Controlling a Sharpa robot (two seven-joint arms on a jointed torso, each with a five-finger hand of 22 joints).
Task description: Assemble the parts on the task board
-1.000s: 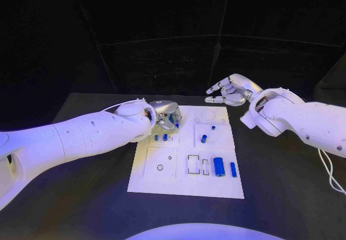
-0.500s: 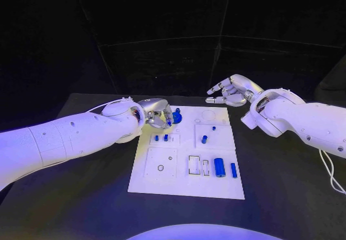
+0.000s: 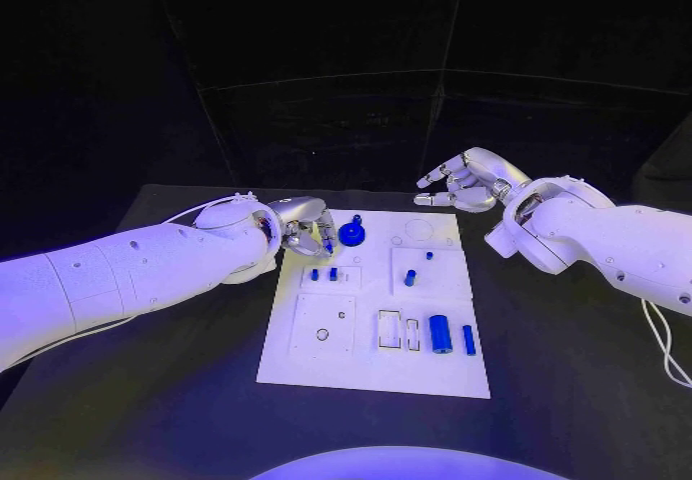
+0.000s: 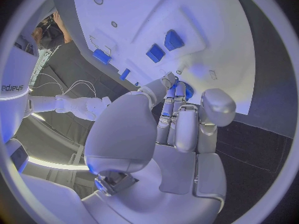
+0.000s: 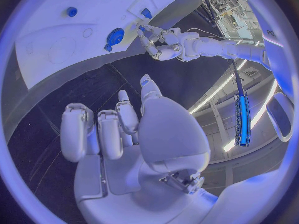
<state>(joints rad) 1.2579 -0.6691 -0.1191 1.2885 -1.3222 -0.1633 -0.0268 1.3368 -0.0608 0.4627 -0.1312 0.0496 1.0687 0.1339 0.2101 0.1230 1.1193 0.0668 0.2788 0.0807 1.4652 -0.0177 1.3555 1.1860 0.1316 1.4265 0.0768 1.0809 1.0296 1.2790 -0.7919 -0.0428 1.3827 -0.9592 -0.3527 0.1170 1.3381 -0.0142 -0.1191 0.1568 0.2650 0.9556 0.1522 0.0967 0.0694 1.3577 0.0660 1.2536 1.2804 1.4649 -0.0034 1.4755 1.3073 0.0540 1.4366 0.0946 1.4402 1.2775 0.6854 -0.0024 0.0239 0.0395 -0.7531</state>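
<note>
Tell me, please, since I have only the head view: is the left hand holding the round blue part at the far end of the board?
Observer: In the left wrist view the left hand pinches a small blue part between thumb and fingertips, beside the round blue part. Whether the fingertips touch the round part I cannot tell.
Operator: Does the round part lie on the board?
Observer: In the right wrist view it appears to lie flat on the task board, with the left hand's fingers close beside it.
Operator: And is the right hand free?
Observer: Yes. Its own wrist view shows the right hand with fingers apart and nothing in its palm.
</note>
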